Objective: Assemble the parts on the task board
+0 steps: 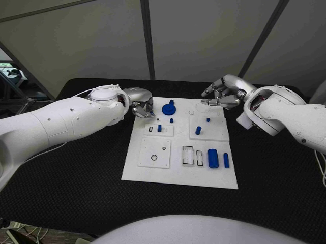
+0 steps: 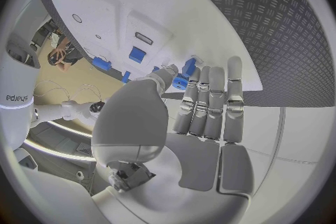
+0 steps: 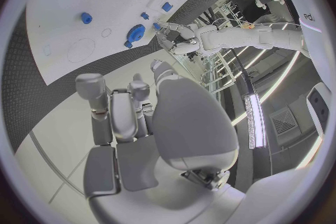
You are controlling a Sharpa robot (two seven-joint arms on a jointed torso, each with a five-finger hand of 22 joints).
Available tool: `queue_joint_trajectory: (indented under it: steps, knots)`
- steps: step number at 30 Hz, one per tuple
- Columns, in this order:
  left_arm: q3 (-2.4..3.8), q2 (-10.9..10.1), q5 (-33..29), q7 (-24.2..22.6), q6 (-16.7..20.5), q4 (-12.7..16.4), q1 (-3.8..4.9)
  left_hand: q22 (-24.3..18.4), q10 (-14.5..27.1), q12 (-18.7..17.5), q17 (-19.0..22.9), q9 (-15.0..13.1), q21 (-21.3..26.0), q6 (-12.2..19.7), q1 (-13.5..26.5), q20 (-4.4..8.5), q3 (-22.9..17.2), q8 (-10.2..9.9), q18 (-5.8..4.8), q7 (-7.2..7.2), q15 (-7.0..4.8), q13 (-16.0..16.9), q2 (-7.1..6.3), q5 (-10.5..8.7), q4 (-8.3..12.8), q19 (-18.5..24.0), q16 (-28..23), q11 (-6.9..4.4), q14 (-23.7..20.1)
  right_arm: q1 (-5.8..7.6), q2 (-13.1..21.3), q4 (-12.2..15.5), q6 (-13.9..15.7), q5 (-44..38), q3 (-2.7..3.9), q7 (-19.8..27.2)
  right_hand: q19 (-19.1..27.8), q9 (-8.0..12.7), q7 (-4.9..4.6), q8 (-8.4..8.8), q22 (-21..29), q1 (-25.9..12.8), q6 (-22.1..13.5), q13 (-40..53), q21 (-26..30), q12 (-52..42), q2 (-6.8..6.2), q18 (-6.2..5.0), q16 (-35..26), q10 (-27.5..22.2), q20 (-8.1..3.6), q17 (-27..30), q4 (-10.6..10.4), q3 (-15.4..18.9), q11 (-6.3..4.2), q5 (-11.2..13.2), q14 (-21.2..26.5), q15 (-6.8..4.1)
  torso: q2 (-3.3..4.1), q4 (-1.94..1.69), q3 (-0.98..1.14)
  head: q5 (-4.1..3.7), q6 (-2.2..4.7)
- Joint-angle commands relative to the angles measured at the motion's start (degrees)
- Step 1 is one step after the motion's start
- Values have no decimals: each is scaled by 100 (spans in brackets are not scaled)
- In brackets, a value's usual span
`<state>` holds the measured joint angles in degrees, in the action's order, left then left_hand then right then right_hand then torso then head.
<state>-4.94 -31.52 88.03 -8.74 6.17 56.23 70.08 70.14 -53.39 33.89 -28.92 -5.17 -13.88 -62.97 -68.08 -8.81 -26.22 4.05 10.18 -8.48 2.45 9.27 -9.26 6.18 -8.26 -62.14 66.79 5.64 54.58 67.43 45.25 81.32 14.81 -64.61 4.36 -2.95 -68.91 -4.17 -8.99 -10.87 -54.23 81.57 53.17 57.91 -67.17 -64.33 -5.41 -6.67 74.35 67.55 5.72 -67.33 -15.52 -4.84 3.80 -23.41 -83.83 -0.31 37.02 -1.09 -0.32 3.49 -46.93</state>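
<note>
Lettering appears in two places, both on my own white torso, and only one reads whole. In my left wrist view, dark letters running upside down across my torso, near the circle's rim, spell the maker's name, "sharpa". In my right wrist view, a short dark mark on my torso, again at the rim, shows only two or three letters, too small and bent to make out. The task board carries outlines but no legible writing or numbers.
</note>
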Motion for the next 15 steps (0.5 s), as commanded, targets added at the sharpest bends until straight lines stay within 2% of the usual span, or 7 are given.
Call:
queue_joint_trajectory:
  steps: [1, 15]
  knots:
    - [3, 9, 47, 190, -208, -16, 8, 0, -37, 33, -10, -8, 13, -41, 63, 14, 8, 10, 30, 16, -8, 10, -16, 24, -42, -42, 31, -15, 35, 7, 5, 15, -15, 12, 4, 42, -15, 6, 19, -37, 5, -34, -7, -3, 38, -20, 40, -57, -25, 2, -16, 1, -7, -23, -6, -19, -186, -40, 2, -2, -1, -9, -4]
    - [3, 13, 70, 307, -404, -52, 8, 4, -37, 55, -21, -17, 16, -51, 88, 24, 79, 2, 27, 20, -14, 27, -66, 19, -86, -64, 51, -21, 43, 7, 12, 22, -8, 12, 4, 36, -15, 6, 19, -37, 5, -34, -7, -3, 38, -20, 40, -57, -25, 2, -16, 1, -7, -23, -6, -19, -186, -40, -2, -4, -3, -13, -8]
